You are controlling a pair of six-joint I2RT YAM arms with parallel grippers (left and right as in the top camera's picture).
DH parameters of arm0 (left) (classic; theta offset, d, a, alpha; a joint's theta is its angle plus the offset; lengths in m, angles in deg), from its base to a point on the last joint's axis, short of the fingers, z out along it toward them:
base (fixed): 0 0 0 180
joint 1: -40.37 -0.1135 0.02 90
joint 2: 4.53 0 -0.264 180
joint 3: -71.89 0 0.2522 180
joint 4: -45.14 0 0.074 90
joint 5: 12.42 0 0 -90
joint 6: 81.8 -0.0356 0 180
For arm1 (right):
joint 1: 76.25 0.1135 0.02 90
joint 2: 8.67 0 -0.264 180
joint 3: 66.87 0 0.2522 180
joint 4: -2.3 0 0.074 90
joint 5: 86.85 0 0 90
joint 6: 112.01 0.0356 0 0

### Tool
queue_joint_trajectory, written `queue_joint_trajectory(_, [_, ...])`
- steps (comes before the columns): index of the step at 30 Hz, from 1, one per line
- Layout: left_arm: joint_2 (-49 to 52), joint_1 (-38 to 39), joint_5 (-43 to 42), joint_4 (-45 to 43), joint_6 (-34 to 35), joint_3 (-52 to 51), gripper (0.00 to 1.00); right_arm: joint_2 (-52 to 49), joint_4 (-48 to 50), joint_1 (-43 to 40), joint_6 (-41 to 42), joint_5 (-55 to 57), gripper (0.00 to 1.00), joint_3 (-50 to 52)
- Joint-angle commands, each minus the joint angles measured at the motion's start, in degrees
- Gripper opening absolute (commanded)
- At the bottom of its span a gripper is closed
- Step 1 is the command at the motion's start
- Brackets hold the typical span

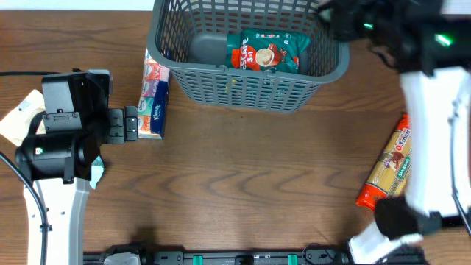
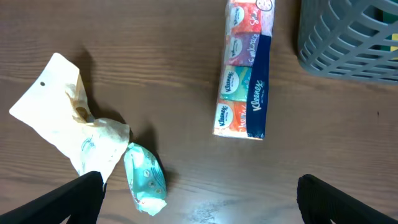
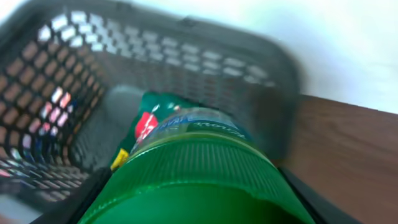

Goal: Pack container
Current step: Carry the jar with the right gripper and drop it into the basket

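Observation:
The large grey basket (image 1: 250,82) stands at the table's far middle with a green coffee packet (image 1: 266,53) lying inside. My right gripper (image 1: 340,22) is over the basket's right corner, shut on a green plastic bottle (image 3: 199,168). In the right wrist view the bottle hangs above the basket (image 3: 74,74) and the green packet (image 3: 152,115). My left gripper (image 1: 131,124) is open and empty, high over the table just left of a Kleenex tissue pack (image 1: 154,96). In the left wrist view its fingers (image 2: 202,196) are spread wide, with the tissue pack (image 2: 245,74) ahead and the basket's corner (image 2: 348,37) beyond.
A cream paper bag (image 2: 56,118) and a small teal packet (image 2: 144,177) lie near the left finger; the bag also shows at the overhead view's left edge (image 1: 22,114). An orange pasta packet (image 1: 386,165) lies at the right, beside the right arm.

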State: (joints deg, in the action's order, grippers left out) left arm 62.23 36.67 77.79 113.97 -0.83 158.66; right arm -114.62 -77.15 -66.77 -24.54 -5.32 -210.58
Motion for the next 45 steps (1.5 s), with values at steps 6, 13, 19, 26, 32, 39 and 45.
queue_joint_trajectory(6, [0.22, -0.24, -0.17, 0.02, -0.37, 0.98, 0.99, -12.39, -0.50, 3.41, -5.73, -2.56, 0.01, -1.68])
queue_joint_trajectory(13, [0.22, -0.24, -0.17, 0.61, -0.35, 0.98, 0.99, -19.91, -2.54, 3.63, -6.03, -2.51, 0.01, -1.68])
queue_joint_trajectory(19, [0.22, -0.24, -0.17, 1.11, -0.35, 0.98, 0.99, -21.57, -4.85, 3.65, -7.96, -2.51, 0.68, -1.66])
queue_joint_trajectory(26, [0.22, -0.24, -0.17, 1.09, -0.35, 0.98, 0.98, -20.90, -5.29, 3.63, -7.85, -2.73, 0.99, -1.92])
queue_joint_trajectory(32, [0.22, -0.24, -0.17, 1.05, -0.37, 0.98, 0.99, -16.61, -8.02, 3.41, -7.85, -3.52, 0.99, -9.68])
queue_joint_trajectory(39, [0.22, -0.24, -0.20, 1.05, -0.35, 0.98, 0.98, -8.02, -12.68, -1.14, -1.16, 1.01, 0.99, -23.41])
queue_joint_trajectory(45, [0.22, -0.24, -0.17, 1.05, -0.37, 0.98, 0.99, -0.98, -24.61, -12.83, 24.50, 18.12, 0.99, -24.48])
